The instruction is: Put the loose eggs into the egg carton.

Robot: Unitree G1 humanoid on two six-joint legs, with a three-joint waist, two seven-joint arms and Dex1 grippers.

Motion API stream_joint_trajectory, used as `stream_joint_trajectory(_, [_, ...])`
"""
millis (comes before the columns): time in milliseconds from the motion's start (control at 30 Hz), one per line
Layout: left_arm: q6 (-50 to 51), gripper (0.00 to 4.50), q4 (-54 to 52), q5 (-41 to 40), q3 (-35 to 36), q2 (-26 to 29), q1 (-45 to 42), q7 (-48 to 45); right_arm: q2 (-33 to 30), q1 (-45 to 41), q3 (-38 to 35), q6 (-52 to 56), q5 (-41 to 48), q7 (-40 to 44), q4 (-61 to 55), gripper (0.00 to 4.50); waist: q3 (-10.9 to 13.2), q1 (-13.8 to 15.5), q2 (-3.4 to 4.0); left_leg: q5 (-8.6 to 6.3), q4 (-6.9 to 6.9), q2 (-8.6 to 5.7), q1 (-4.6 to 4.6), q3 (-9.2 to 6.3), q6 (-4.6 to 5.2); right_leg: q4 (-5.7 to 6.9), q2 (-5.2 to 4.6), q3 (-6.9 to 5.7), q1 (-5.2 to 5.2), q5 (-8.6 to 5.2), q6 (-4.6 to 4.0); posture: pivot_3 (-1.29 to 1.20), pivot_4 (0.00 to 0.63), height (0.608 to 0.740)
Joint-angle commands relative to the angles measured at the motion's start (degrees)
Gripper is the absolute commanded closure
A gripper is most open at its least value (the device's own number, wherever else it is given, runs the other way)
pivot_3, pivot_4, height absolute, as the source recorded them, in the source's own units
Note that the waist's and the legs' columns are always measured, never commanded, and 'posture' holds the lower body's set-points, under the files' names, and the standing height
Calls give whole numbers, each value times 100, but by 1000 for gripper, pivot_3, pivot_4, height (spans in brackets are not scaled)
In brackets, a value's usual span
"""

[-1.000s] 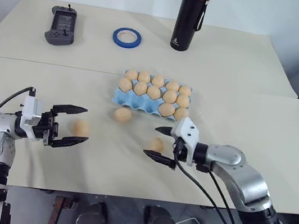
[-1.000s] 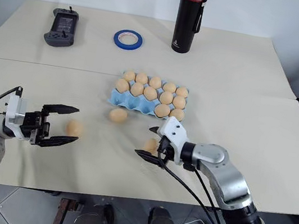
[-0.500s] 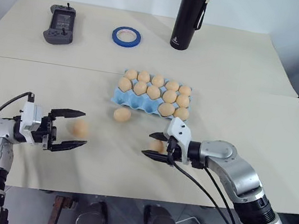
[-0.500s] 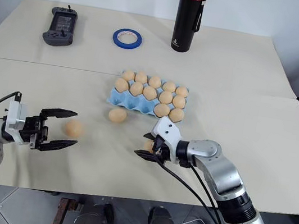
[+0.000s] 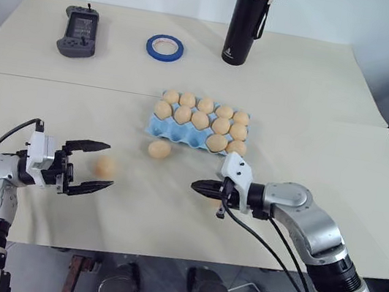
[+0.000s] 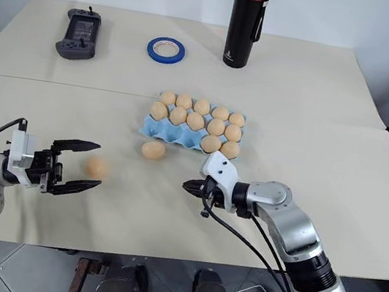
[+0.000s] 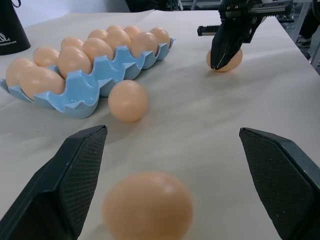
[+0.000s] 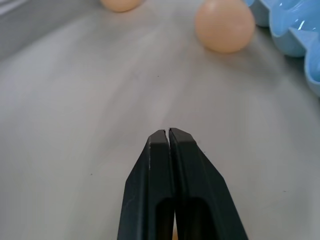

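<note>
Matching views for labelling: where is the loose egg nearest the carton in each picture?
Left eye: loose egg at centre, before the egg carton.
Right eye: egg likewise.
Left wrist: egg beside the carton's wall.
Right wrist: egg beside the carton's edge.
Shared landmark: the carton.

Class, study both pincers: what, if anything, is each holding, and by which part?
Nothing is held. The right pincer is shut on itself, empty; the left pincer stands open at a loose egg.
</note>
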Motion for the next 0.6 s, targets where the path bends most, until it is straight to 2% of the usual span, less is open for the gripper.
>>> stream_joint_trajectory(33, [-75, 0, -164, -24, 89, 85, 41, 33, 136, -150, -470, 36, 284, -148, -186, 4476, 0, 5, 0, 0, 1, 1, 0, -1, 0, 2, 1, 0, 0, 0, 0, 0, 150, 740])
stream_joint_trajectory(67, [-72, 0, -176, -27, 95, 84, 47, 50, 107, -232, -677, 83, 417, -148, -269, 4476, 0, 9, 0, 0, 2, 1, -1, -1, 0, 3, 1, -1, -1, 0, 0, 0, 150, 740])
stream_joint_trajectory(167, [-68, 0, -200, -35, 112, 84, 63, 88, -76, -359, -1177, 262, 694, -188, -493, 3887, 1, 15, 1, 0, 12, 1, -12, -4, 1, 2, 0, -3, -5, 1, 1, 0, 150, 740])
stream_joint_trajectory(367, [-83, 0, -194, -49, 121, 86, 74, 118, -728, -202, -1627, 798, 1062, -87, -1025, 1824, 0, 27, 1, -4, 16, 0, -23, -16, 6, -3, -4, -12, -7, 2, 3, 0, 150, 740])
stream_joint_trajectory(533, [-74, 0, -135, -66, 125, 103, 14, 106, -1915, 706, -1874, 1505, 1721, 552, -1909, 100, 1, 60, 1, -9, 12, 0, -26, -22, 8, -11, -5, -14, -6, 2, 3, 0, 150, 740])
stream_joint_trajectory(600, [-69, 0, -126, -70, 121, 108, 8, 97, -2240, 1049, -1898, 1434, 1801, 768, -2063, 16, 1, 61, 1, -11, 13, -1, -26, -21, 10, -14, -6, -15, -4, 2, 3, 0, 150, 740])
